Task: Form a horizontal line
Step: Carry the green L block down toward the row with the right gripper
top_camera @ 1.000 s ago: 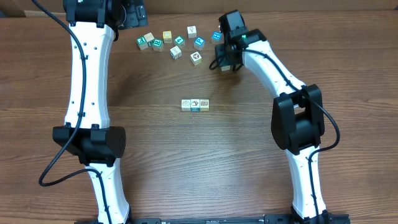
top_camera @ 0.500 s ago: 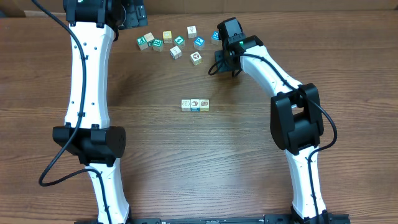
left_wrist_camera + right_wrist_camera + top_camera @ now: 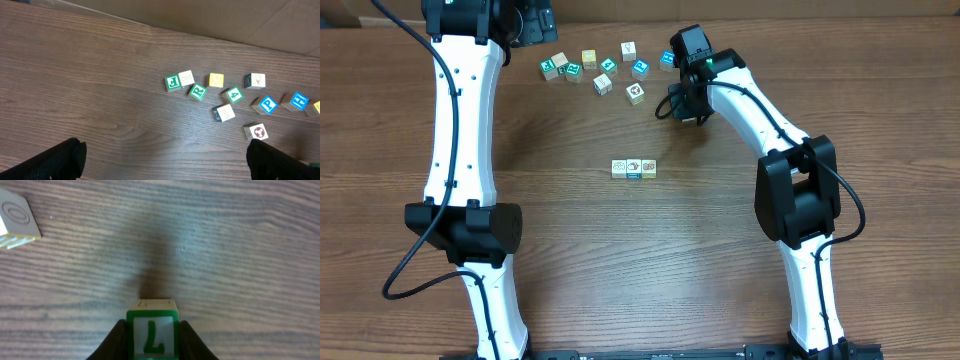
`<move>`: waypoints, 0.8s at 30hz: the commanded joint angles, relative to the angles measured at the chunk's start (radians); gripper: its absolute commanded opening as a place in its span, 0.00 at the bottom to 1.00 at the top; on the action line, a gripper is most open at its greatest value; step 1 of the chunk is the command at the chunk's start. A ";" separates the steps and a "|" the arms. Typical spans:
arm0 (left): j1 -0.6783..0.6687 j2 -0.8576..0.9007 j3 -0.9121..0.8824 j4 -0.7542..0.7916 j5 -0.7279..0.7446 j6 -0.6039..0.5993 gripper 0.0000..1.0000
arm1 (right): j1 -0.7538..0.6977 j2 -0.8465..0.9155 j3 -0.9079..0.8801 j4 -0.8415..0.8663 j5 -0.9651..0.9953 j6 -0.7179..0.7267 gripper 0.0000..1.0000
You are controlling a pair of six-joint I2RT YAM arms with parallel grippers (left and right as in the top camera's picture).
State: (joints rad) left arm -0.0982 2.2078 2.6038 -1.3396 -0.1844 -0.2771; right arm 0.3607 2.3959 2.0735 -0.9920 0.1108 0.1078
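Cube grab on the right side: right pincer (image 3: 152,326) is clenched on the green letter cube (image 3: 152,336), one finger flat on each side face, letter face toward the wrist camera. Can't tell whether the cube is clear of the tabletop (image 3: 240,240). Left pincer (image 3: 167,162) is spread wide and grasps nothing. It hangs over the loose cubes (image 3: 199,91) at the far edge, well apart from the row.

Row (image 3: 641,168) has three cubes touching: white cube (image 3: 619,168), blue-edged cube (image 3: 634,169), tan cube (image 3: 649,168). Its long axis runs straight left-right across the tabletop. From the right pincer the row lies back toward the robot's base and off to the pincer's left. The tan end is the near end, with bare wood just past it. Right arm (image 3: 750,105) is plainly the nearer one and has the piece.

Judgement: the fourth slot is just right of the tan cube. The move turns on carrying the green letter cube back and leftward, then setting it on that left-right axis with its side face against tan, without nudging the three out of line.
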 commanded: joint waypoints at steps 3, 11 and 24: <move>-0.007 -0.004 0.005 0.001 -0.006 0.011 1.00 | 0.001 -0.111 0.043 -0.071 0.000 0.071 0.15; -0.007 -0.004 0.005 0.000 -0.006 0.011 1.00 | 0.001 -0.261 0.043 -0.204 -0.010 0.117 0.16; -0.007 -0.004 0.005 0.000 -0.006 0.011 1.00 | 0.013 -0.337 0.018 -0.362 -0.158 0.193 0.17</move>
State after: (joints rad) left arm -0.0982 2.2078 2.6038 -1.3396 -0.1844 -0.2771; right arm 0.3618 2.0731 2.0956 -1.3506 -0.0170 0.2584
